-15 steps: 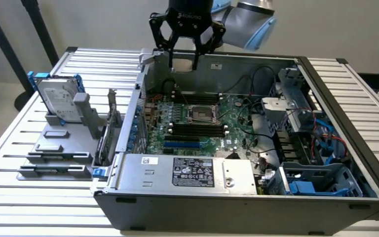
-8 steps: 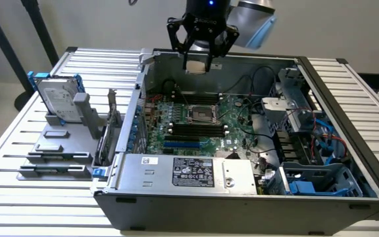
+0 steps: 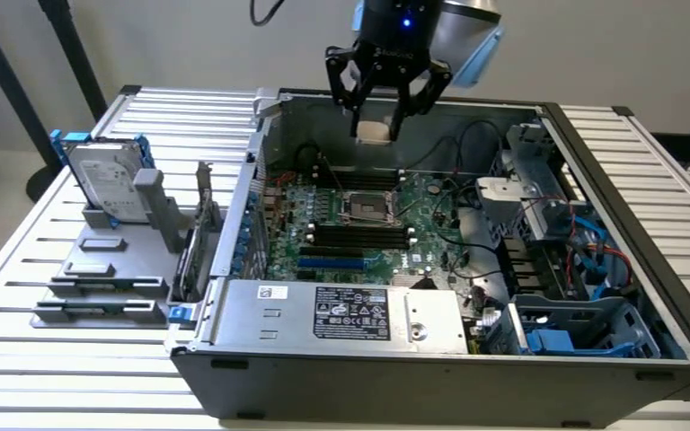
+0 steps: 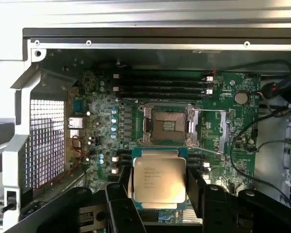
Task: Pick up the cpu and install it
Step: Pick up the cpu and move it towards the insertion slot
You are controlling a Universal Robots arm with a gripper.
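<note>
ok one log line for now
jaws: shut on cpu | where: over board, inside case | socket: empty

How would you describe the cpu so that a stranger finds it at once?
Look at the open computer case with the green motherboard inside. Above it hangs the robot's black hand, which grips the cpu. It is a small square chip with a silver printed top, unlike the empty socket on the board below.
</note>
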